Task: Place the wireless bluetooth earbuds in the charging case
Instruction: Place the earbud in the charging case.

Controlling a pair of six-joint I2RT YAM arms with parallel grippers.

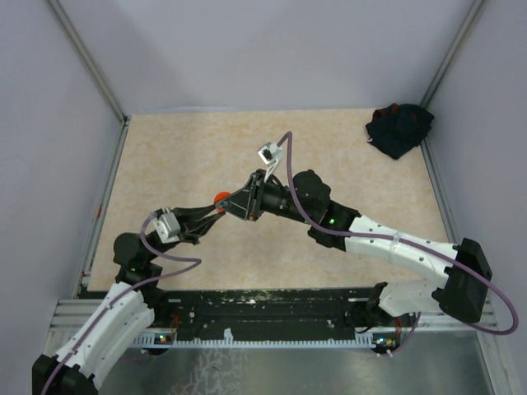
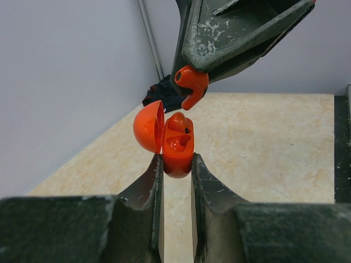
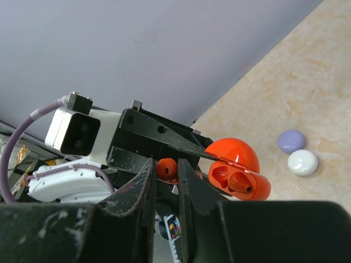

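Left gripper (image 2: pixel 176 163) pinched tight on orange charging case (image 2: pixel 179 148), case held up off tabletop (image 2: pixel 263 142). Case lid (image 2: pixel 148 126) hinged open. One orange earbud (image 2: pixel 176 123) sat inside case. Right gripper (image 3: pixel 166 164) clamped on second orange earbud (image 2: pixel 191 83), just above case, stem pointing down toward it. Lavender disc (image 3: pixel 291 141) and white disc (image 3: pixel 303 162) lay side by side on tabletop, well apart from case. Dark cloth (image 1: pixel 399 129) lay far from case.

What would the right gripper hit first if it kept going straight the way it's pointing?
Likely the left gripper holding the open orange case; the orange earbud in the right gripper's jaws sits just short of it. It looks offset from the empty pocket, but depth is unclear.
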